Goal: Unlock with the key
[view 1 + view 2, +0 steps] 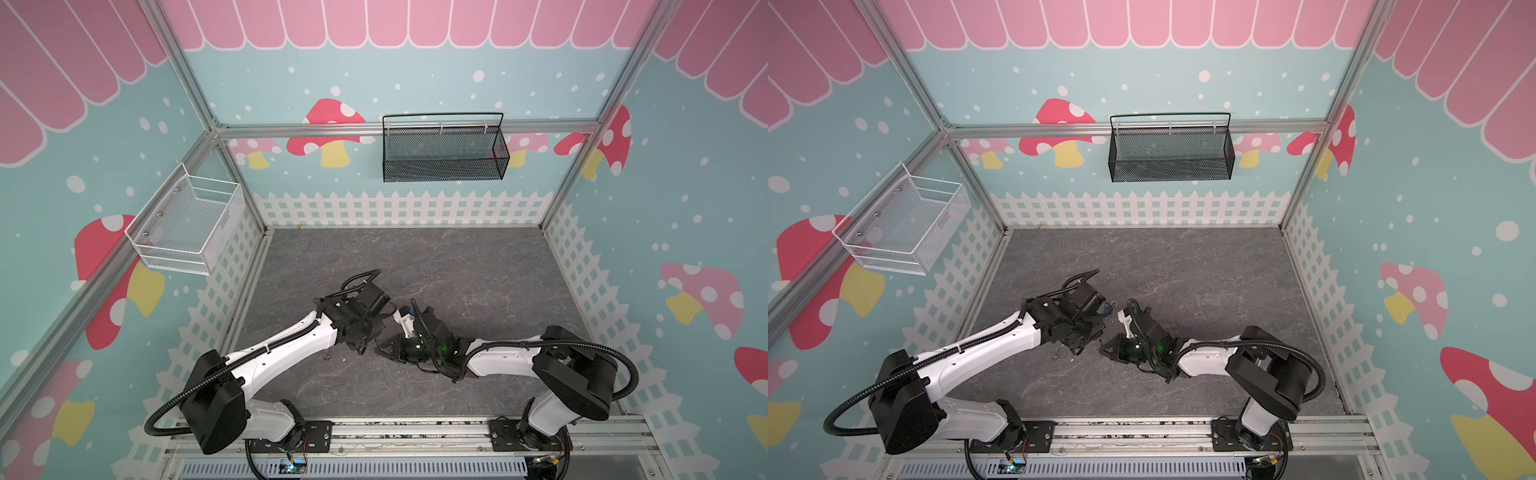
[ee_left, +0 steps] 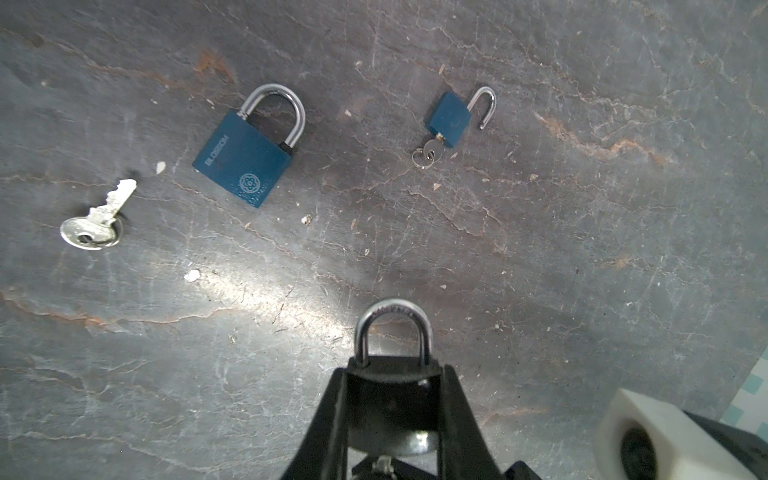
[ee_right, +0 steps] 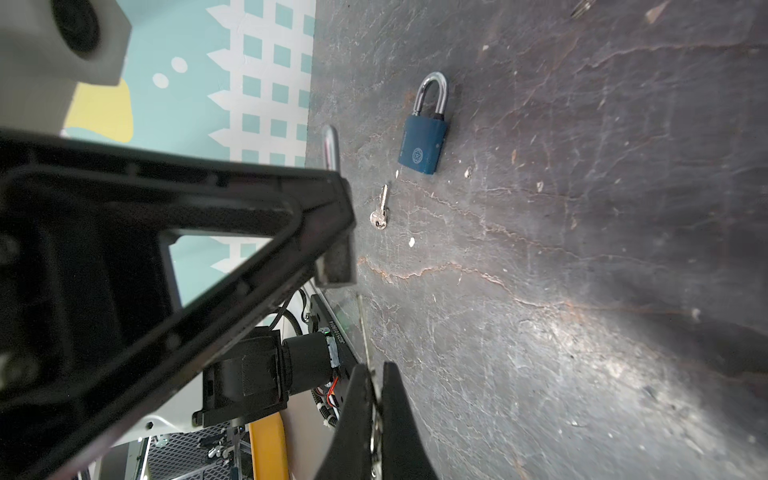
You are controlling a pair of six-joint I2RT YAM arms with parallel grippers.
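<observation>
My left gripper is shut on a padlock. Its silver shackle sticks out past the fingertips and its body sits dark between the jaws. My right gripper is shut on a thin silver key, of which only an edge shows between the pads. In both top views the two grippers meet tip to tip low over the middle of the table, the left beside the right. The right wrist view shows the left gripper's finger close by, with the held shackle behind it.
On the grey table lie a large blue padlock, shackle closed, a loose silver key, and a small blue padlock with its shackle swung open and a key in it. A black basket and a white basket hang on the walls.
</observation>
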